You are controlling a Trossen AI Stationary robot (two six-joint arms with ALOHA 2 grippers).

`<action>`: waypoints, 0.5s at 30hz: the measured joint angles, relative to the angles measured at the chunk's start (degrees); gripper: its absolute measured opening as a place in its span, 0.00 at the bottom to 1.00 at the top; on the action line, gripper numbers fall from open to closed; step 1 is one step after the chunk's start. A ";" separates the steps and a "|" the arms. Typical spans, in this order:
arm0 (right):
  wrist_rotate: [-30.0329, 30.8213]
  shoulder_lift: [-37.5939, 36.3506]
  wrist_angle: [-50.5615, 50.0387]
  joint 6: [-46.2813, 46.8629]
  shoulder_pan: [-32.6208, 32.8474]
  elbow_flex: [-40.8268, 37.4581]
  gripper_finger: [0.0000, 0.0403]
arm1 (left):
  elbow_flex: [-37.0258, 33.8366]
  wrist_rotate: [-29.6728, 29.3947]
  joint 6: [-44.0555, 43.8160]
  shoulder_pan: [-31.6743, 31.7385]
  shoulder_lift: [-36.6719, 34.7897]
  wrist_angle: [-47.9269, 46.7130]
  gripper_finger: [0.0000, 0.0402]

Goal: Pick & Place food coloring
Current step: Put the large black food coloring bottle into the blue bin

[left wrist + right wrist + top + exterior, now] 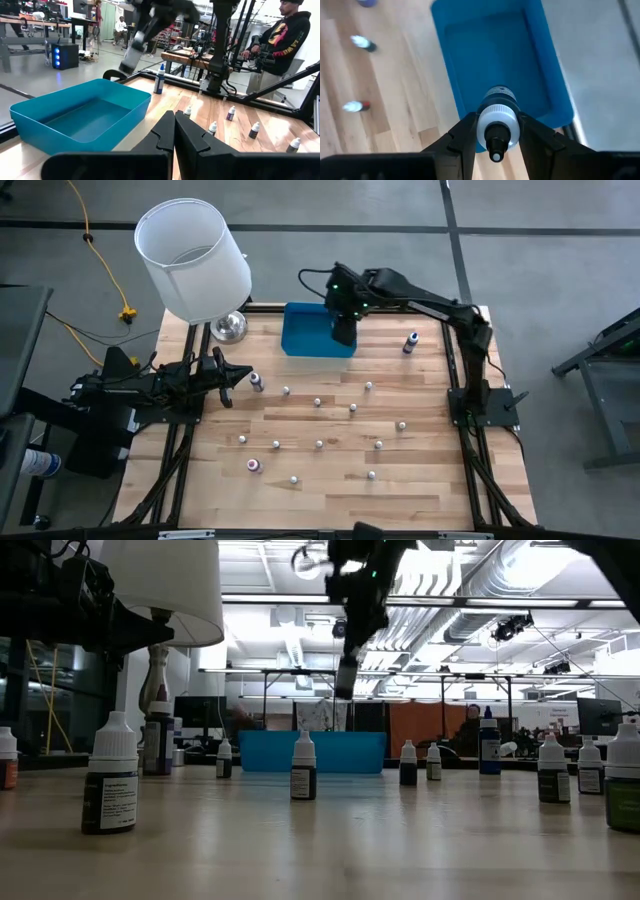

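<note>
Several tiny white-capped dropper bottles stand upright on their bases across the wooden table, and many of them show in the low view. My right gripper hangs over the right part of the blue bin, shut on one bottle. That bottle is seen well above the bin in the low view. My left gripper waits shut at the table's left edge, with a dark bottle just to its right. My right gripper pinches the bottle by its white cap between its two fingers, coming from above and pointing down. The bottle is lifted clear over the bin, cap uppermost. Its body hangs below the fingertips, slightly tilted.
A lamp with a white shade and a shiny metal base stands at the table's far left corner, beside the bin. A taller blue bottle stands right of the bin. A person stands beyond the table's right side.
</note>
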 joint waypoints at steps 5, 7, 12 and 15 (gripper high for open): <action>-0.84 4.34 -0.67 2.58 -1.12 0.00 0.29 | 0.00 0.00 0.00 0.00 0.01 -0.01 0.00; -0.86 5.60 -1.43 3.04 -1.46 0.00 0.29 | 0.02 0.01 0.00 0.02 0.00 -0.01 0.00; -0.89 7.19 -2.45 4.02 -2.22 -0.74 0.29 | 0.00 -0.01 0.00 0.02 0.00 0.01 0.00; -0.81 7.12 -1.81 4.05 -2.33 -2.98 0.29 | 0.00 0.01 0.00 0.01 0.02 -0.01 0.00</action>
